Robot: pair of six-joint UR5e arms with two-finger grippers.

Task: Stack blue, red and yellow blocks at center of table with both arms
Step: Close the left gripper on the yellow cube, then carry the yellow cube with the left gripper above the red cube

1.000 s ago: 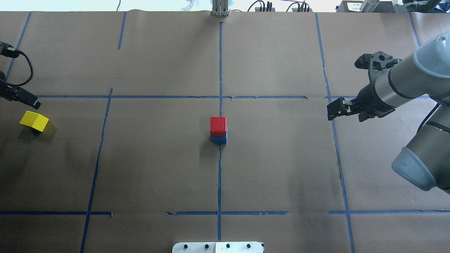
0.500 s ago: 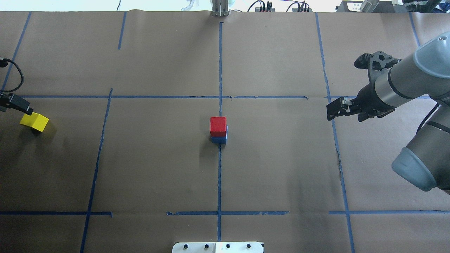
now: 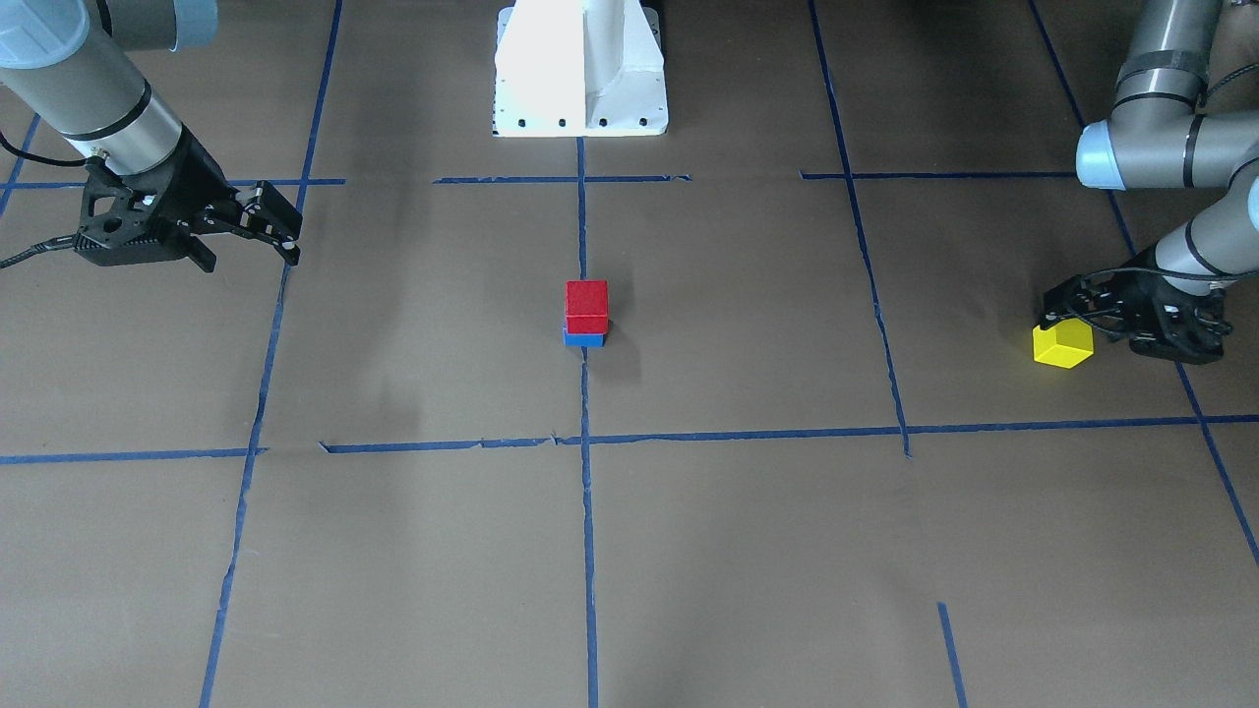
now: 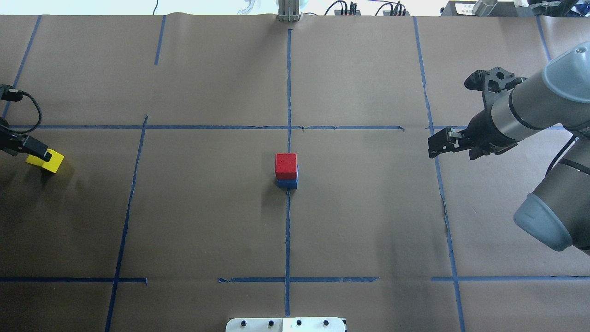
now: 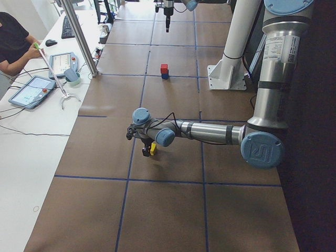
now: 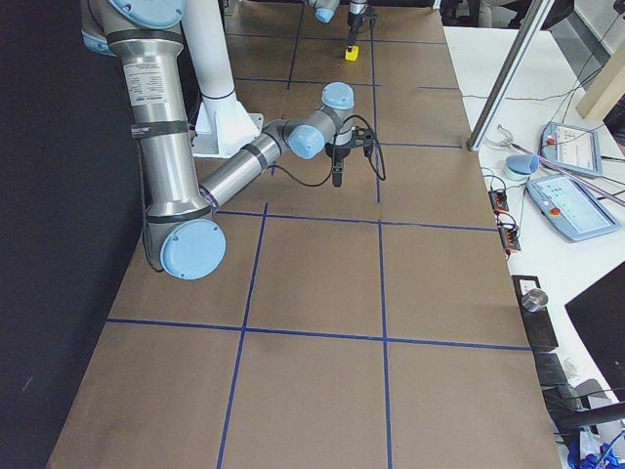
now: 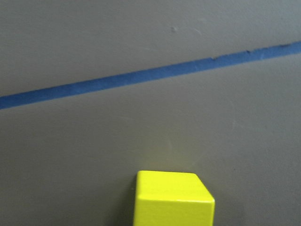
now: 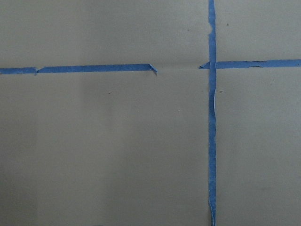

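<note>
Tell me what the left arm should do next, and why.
Probably lower the left pincer around the yellow block and close on it. The pincer is right at that block, which sits far from center, while the red block already rests on the blue block there, so only yellow remains.

Blue block (image 4: 286,184) mostly under red block (image 4: 286,165)

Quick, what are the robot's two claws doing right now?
Left gripper: at the yellow block; open.
Right gripper: open, holding nothing.
</note>
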